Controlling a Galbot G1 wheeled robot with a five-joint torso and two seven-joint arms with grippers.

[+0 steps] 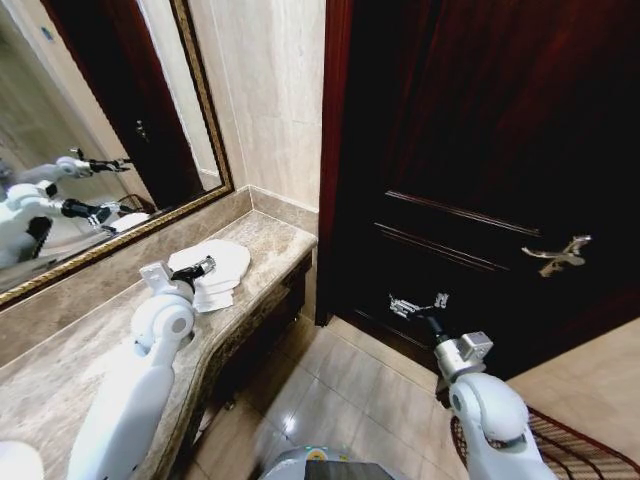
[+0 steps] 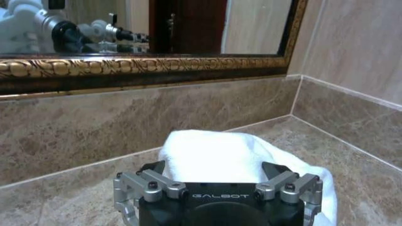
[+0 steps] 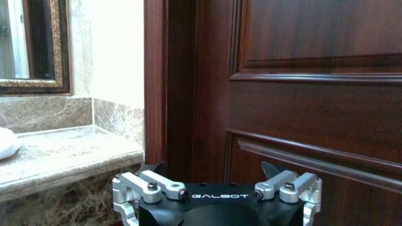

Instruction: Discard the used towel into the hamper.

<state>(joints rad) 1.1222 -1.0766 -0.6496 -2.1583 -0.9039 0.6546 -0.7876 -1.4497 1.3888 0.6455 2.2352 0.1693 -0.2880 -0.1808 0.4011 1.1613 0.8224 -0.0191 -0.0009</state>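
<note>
Towel (image 1: 214,268) lies folded on the bench (image 1: 80,350) just ahead of the left end effector (image 1: 204,267), fingers spread; right end effector (image 1: 415,304), spread, faces the door (image 1: 480,150).

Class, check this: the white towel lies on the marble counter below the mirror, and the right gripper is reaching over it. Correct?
Not quite. The left gripper reaches over the towel, as the head view shows. The towel does lie on the counter below the mirror; the right gripper faces the door.
</note>
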